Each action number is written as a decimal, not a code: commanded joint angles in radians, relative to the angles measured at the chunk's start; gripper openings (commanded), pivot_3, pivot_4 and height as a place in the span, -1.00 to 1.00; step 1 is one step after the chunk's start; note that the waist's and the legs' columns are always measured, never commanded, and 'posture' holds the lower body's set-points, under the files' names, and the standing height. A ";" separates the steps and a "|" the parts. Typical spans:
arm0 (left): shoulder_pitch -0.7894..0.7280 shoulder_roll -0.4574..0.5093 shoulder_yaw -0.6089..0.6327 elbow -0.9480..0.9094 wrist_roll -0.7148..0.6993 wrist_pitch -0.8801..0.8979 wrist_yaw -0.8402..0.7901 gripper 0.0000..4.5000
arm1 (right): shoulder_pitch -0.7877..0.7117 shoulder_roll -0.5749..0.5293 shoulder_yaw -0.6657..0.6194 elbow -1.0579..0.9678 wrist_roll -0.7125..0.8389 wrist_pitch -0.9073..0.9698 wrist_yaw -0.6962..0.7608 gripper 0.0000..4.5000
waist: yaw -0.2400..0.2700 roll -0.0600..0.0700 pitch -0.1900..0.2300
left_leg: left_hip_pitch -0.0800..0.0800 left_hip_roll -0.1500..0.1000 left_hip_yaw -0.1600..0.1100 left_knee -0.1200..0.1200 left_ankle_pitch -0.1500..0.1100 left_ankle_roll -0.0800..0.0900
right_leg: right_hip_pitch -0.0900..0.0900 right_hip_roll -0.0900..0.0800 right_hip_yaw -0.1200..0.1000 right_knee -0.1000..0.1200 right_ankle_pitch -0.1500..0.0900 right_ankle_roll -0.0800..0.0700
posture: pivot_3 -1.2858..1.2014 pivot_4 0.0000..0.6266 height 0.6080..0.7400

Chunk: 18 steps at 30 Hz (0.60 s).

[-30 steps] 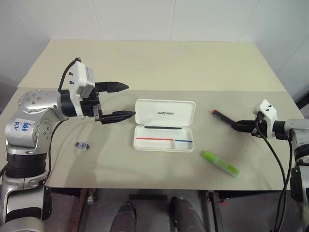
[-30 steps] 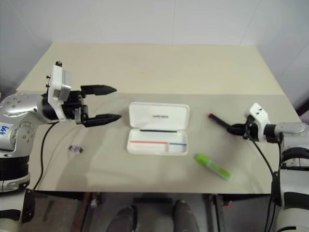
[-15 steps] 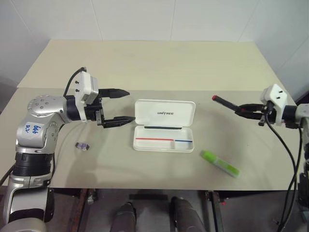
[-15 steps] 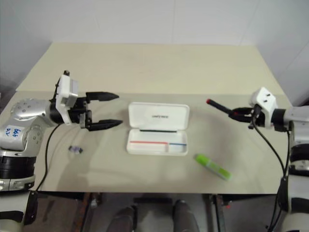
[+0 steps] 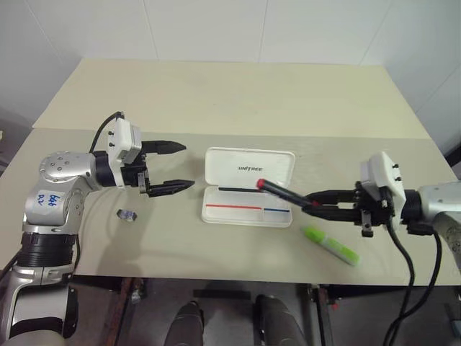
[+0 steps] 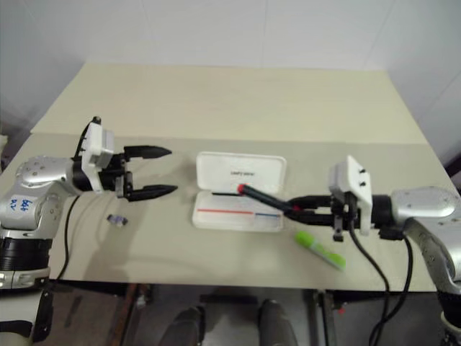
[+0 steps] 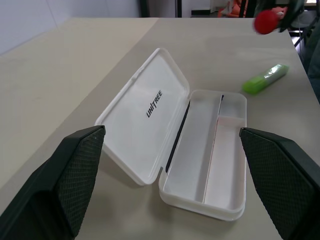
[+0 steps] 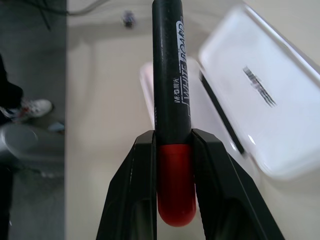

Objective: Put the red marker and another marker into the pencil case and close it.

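I had the desk (image 5: 238, 94) in view, the pencil case (image 5: 248, 187) lying open at its middle. My right claw (image 5: 317, 205) pinched the red marker (image 5: 284, 193), its tip hanging over the tray. My left claw (image 5: 176, 166) stood spread beside the case. The green highlighter (image 5: 328, 244) waited on the desk. Step in hand: loading the red one; next I'd need to lower and release.

We seem to be in a plain lab or test room: bare white wall panels (image 5: 216, 29) stand behind a beige table (image 5: 238, 94).
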 commanded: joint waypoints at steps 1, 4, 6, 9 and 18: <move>-0.001 0.010 0.012 -0.021 -0.002 -0.011 0.000 1.00 | -0.012 0.039 0.056 -0.042 0.007 0.017 -0.069 -0.71 | 0.000 -0.001 -0.001 | 0.000 0.000 0.000 0.000 0.000 0.000 | 0.000 0.000 0.000 0.000 0.000 0.000 | 0.03 -0.52 1.00; 0.001 0.012 0.007 -0.016 0.005 -0.019 -0.004 1.00 | -0.037 0.081 0.175 -0.003 -0.081 -0.030 -0.093 -0.71 | 0.000 -0.002 -0.001 | 0.000 0.000 0.000 0.000 0.000 0.000 | 0.000 0.000 0.000 0.000 0.000 0.000 | 0.03 -0.52 1.00; 0.003 0.013 0.005 -0.016 0.007 -0.022 -0.006 1.00 | -0.069 0.097 0.235 0.047 -0.134 -0.064 -0.087 -0.71 | -0.001 -0.002 -0.001 | 0.000 0.000 0.000 0.000 0.000 0.000 | 0.000 0.000 0.000 -0.001 0.000 0.000 | 0.03 -0.52 1.00; 0.008 0.016 0.000 -0.017 0.013 -0.028 -0.010 1.00 | -0.126 0.112 0.311 0.151 -0.213 -0.137 -0.056 -0.71 | -0.001 -0.002 -0.001 | 0.000 0.000 0.000 0.000 0.000 0.000 | -0.001 0.000 0.000 0.000 0.000 0.000 | 0.03 -0.52 1.00; 0.020 0.011 0.001 -0.038 0.011 -0.021 -0.002 1.00 | -0.376 0.199 0.483 0.500 -0.416 -0.370 0.083 -0.71 | -0.004 -0.002 -0.001 | -0.001 0.000 0.000 -0.002 0.000 0.000 | -0.002 0.000 0.000 0.000 0.000 0.000 | 0.03 -0.52 1.00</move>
